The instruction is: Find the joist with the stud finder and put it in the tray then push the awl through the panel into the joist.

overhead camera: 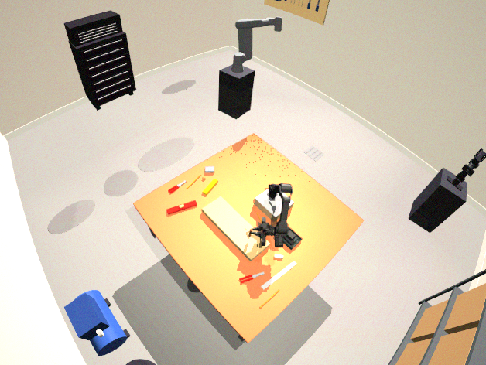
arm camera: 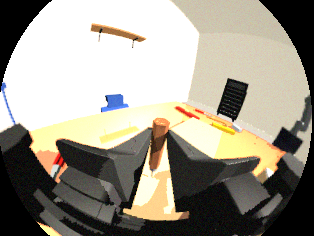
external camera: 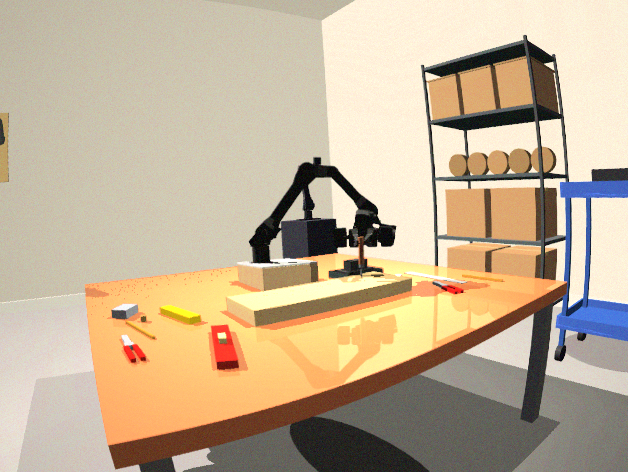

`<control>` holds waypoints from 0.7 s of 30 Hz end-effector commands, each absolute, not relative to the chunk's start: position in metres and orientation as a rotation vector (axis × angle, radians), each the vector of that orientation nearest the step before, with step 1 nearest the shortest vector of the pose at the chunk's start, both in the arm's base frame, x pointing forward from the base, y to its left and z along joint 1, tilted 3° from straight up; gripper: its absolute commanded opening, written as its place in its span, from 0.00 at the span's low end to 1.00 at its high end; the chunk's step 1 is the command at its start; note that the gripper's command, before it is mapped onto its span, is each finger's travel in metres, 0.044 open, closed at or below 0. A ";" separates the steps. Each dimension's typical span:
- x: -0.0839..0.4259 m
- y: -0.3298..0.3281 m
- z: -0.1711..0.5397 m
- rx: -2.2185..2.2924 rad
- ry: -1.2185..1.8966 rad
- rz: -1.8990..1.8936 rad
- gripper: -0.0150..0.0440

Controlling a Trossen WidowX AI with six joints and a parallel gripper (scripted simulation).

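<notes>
The pale floor panel (overhead camera: 225,222) (external camera: 314,300) (arm camera: 199,134) lies flat on the table. My gripper (overhead camera: 256,232) (external camera: 360,238) (arm camera: 158,131) is shut on the awl, over the end of the panel nearer the white ruler. The awl (external camera: 360,250) (arm camera: 158,144) has a brown handle and stands about upright, with its thin tip pointing down close to the panel's top. Whether the tip touches the panel cannot be told. The black tray (overhead camera: 296,243) (external camera: 335,274) sits beside the panel, and a dark block, seemingly the stud finder (overhead camera: 291,237) (external camera: 352,264), lies in it.
The arm stands on a pale block (overhead camera: 262,203) (external camera: 276,278). Beyond the panel's near end lie red-handled pliers (overhead camera: 247,277) (external camera: 452,288), a white ruler (overhead camera: 279,274) and a pencil (overhead camera: 269,298). At its other end are a red level (overhead camera: 182,206) (external camera: 224,350) and a yellow bar (overhead camera: 210,187).
</notes>
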State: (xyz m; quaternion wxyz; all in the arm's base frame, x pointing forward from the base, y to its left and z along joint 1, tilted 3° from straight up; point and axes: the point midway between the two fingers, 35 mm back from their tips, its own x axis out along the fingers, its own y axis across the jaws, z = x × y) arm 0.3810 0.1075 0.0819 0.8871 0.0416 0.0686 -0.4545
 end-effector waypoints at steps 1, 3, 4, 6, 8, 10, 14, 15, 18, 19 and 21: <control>0.381 0.108 0.076 0.089 0.131 -0.943 0.25; 0.381 0.108 0.073 0.089 0.131 -0.943 0.25; 0.381 0.108 0.071 0.089 0.131 -0.943 0.25; 0.380 0.108 0.068 0.089 0.131 -0.943 0.25; 0.380 0.108 0.065 0.089 0.131 -0.943 0.25; 0.380 0.108 0.062 0.089 0.131 -0.943 0.25; 0.380 0.108 0.064 0.087 0.138 -0.944 0.25; 0.380 0.108 0.064 0.087 0.138 -0.944 0.25; 0.380 0.108 0.064 0.087 0.138 -0.944 0.25; 0.380 0.108 0.064 0.087 0.138 -0.944 0.25; 0.380 0.108 0.064 0.087 0.138 -0.944 0.25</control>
